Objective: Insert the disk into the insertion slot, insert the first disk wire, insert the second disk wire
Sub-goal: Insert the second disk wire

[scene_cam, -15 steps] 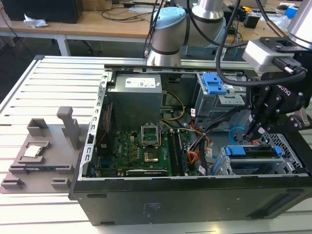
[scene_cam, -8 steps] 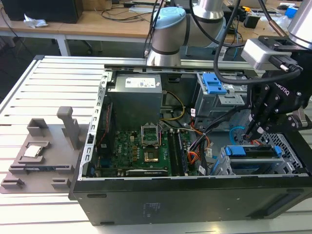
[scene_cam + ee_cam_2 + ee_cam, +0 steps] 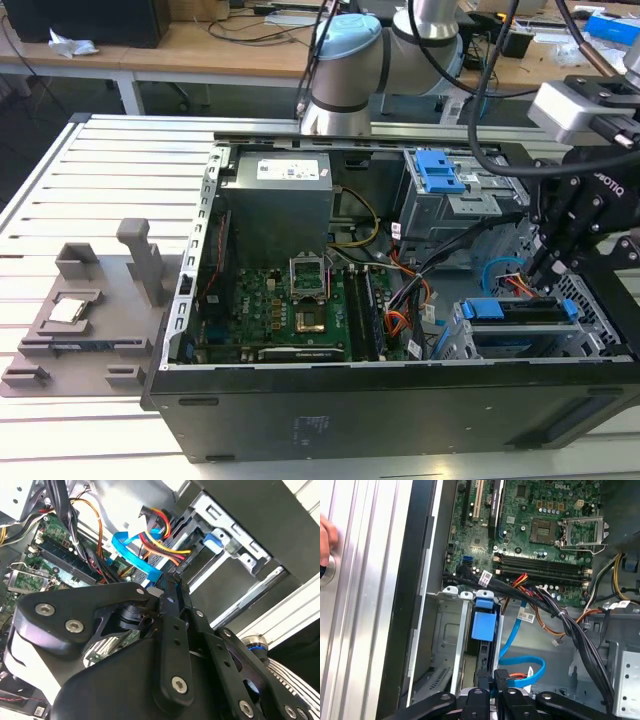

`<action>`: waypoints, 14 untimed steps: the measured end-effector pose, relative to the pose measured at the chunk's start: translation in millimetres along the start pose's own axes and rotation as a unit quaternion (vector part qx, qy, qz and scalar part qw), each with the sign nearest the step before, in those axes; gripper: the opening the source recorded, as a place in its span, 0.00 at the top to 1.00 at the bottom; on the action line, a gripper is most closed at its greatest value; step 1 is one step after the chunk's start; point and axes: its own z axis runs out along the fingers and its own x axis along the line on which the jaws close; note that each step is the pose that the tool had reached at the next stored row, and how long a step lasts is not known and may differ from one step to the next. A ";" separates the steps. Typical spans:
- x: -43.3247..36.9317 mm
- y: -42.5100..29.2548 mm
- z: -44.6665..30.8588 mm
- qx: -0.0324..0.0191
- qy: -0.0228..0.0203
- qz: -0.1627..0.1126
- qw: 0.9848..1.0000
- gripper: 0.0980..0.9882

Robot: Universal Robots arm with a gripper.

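The disk (image 3: 520, 311) lies in the insertion slot (image 3: 468, 345) at the case's front right corner, its blue carrier (image 3: 483, 625) showing at both ends. My gripper (image 3: 537, 268) reaches down at the disk's back end. There a flat blue wire (image 3: 134, 554) and a red-yellow-black wire bundle (image 3: 162, 544) run to the disk. In both wrist views the fingers (image 3: 483, 680) stand pressed together on what looks like a small black wire connector. Which of the two wires that connector belongs to is hidden by the fingers.
The open computer case (image 3: 400, 400) lies on a slatted metal table (image 3: 110, 180). Inside are the motherboard (image 3: 300, 310), a power supply (image 3: 280, 190) and a taller grey cage with a blue latch (image 3: 440, 170). A grey fixture (image 3: 80, 320) sits left. A hand (image 3: 325, 535) rests at the table's edge.
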 end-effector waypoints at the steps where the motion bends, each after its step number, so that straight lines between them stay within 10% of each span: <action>1: 0.2 -1.5 -0.1 0.000 0.000 0.000 1.000 0.93; 14: 5.2 -13.8 5.7 0.000 0.000 0.000 1.000 0.93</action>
